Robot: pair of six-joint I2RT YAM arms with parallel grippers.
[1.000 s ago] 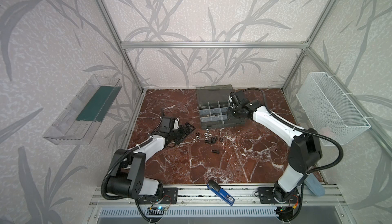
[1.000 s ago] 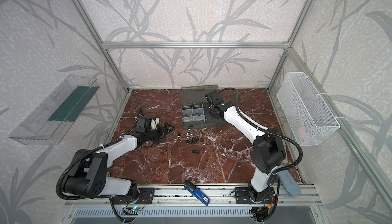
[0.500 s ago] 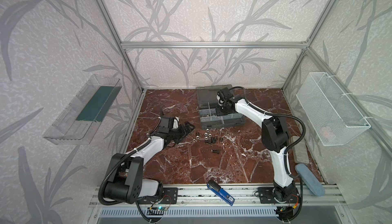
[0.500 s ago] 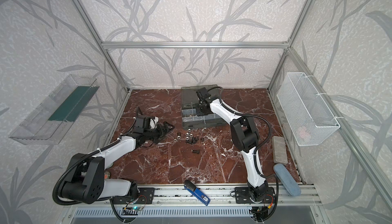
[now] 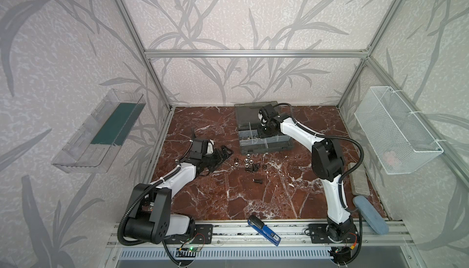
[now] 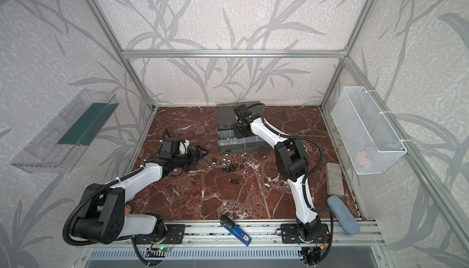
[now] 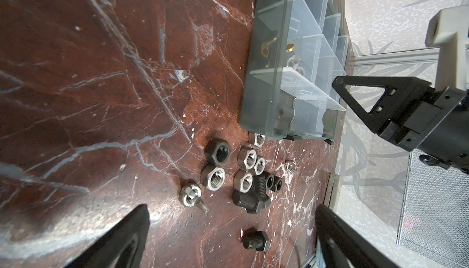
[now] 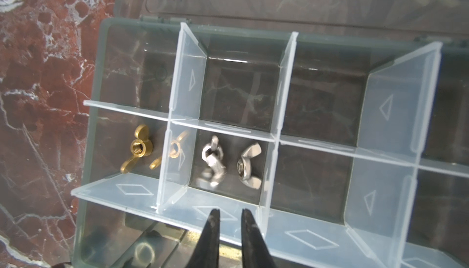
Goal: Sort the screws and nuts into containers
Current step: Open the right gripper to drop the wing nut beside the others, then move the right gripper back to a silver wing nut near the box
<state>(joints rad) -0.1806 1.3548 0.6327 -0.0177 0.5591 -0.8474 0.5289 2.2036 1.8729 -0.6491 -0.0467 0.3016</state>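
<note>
The nuts (image 5: 247,163) (image 6: 225,163), shiny and dark hex rings, lie in a loose pile on the marble in front of the grey organiser case (image 5: 279,146) (image 6: 256,146). The screws (image 7: 247,201) are dark bolts mixed into the pile, and one screw (image 5: 257,181) (image 7: 255,240) lies alone nearer the front. My left gripper (image 5: 223,152) (image 7: 231,209) rests low, left of the pile, wide open and empty. My right gripper (image 8: 229,212) hangs over the containers (image 8: 228,160), its jaws slightly apart and empty. Two silver wing nuts (image 8: 250,167) lie in the cell ahead, one of them blurred.
A brass wing nut (image 8: 138,150) sits in the neighbouring cell. Another silver wing nut (image 7: 190,197) lies beside the pile. A wire basket (image 5: 396,129) hangs on the right wall, a clear tray (image 5: 101,132) on the left. A grey block (image 5: 359,179), blue case (image 5: 370,214) and blue tool (image 5: 264,230) lie near the front.
My right gripper moved left across the organiser to its middle cells and its jaws parted; a silver wing nut now shows blurred in the cell below. The left arm barely moved.
</note>
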